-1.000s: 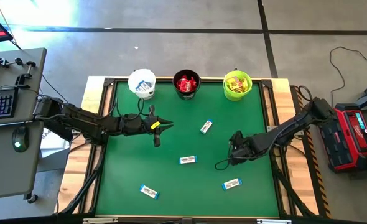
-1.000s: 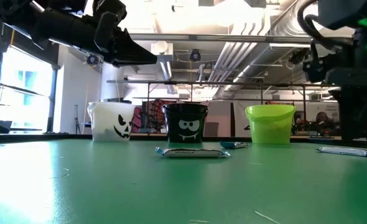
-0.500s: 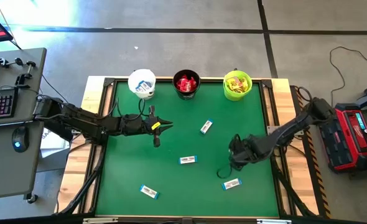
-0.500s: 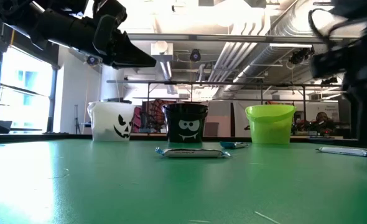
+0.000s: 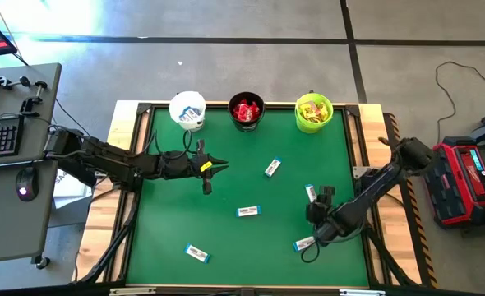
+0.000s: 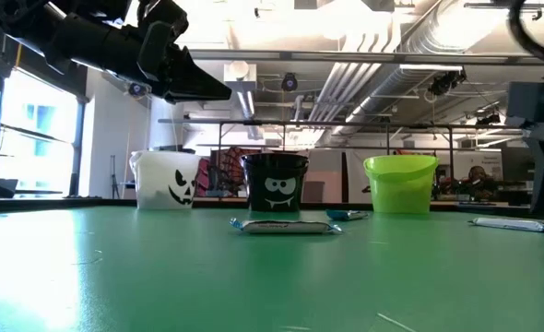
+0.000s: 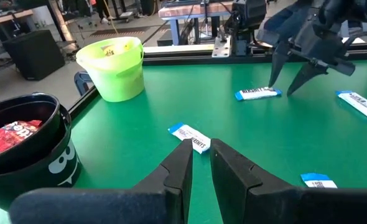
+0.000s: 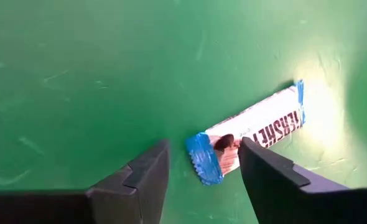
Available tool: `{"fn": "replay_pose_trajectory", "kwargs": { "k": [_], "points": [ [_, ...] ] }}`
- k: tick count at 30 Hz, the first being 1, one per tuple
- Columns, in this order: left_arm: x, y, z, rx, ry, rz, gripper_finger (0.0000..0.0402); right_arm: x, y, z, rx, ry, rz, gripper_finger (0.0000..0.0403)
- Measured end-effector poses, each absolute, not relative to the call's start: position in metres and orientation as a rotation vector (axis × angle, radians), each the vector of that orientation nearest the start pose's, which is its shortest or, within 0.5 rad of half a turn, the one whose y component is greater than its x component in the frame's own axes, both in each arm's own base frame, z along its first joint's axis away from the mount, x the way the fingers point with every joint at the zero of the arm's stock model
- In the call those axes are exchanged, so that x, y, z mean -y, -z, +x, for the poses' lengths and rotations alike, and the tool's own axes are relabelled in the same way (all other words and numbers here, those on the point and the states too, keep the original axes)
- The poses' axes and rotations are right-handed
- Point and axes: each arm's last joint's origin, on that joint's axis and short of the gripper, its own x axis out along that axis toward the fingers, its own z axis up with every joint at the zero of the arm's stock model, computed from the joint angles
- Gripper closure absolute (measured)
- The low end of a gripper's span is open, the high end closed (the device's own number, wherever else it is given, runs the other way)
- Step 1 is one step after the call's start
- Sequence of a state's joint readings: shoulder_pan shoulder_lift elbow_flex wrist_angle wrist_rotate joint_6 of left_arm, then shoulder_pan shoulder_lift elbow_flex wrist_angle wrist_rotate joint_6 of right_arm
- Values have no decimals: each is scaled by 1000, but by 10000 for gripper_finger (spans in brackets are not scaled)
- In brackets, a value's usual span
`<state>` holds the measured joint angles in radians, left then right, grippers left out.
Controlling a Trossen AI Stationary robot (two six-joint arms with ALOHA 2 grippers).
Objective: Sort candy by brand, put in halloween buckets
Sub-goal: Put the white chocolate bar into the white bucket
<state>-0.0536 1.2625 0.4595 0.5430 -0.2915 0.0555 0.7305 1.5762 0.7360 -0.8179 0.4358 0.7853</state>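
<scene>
On the green bench, the right tool is lowered at the lower right of the high view, fingers half open and straddling the blue end of a white-and-blue bar; from the right wrist view the fingers appear not yet to touch it, though the gap is hard to judge. The left tool hovers at the left-centre of the high view, its fingers drawn narrow with nothing between them. Four more white-and-blue bars lie apart on the bench: one right of centre toward the buckets, one in the middle, one near the right tool, and one at the lower left. Along the top edge of the bench stand the white bucket with a bar inside, the black bucket filled with red packets, and the lime green bucket holding yellow-and-pink packets.
</scene>
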Motion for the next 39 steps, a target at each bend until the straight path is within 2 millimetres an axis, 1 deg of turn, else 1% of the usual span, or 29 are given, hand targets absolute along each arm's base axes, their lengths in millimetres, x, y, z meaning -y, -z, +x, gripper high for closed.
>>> {"fn": "replay_pose_trajectory", "kwargs": {
  "k": [3, 6, 9, 13, 15, 21, 32, 39],
  "points": [
    [5, -196, 246, -264, -229, 100, 355, -140, -125, 175, -1327, 327, -301, 224],
    [5, -196, 246, -264, -230, 99, 355, -141, -124, 176, -1331, 327, -326, 248],
    [5, -196, 246, -264, -230, 99, 355, -141, -125, 177, -1336, 311, -341, 294],
    [5, -196, 246, -264, -230, 99, 355, -141, -124, 177, -1342, 307, -347, 370],
    [5, -196, 246, -264, -230, 99, 355, -140, -124, 177, -1339, 314, -346, 394],
    [5, -196, 246, -264, -230, 99, 355, -140, -127, 178, -1332, 376, -293, 401],
    [5, -196, 246, -264, -230, 100, 355, -152, -163, 198, -1248, 425, -304, 403],
    [6, -196, 246, -269, -200, 119, 355, -150, -184, 217, -1164, 480, -290, 403]
  ]
}}
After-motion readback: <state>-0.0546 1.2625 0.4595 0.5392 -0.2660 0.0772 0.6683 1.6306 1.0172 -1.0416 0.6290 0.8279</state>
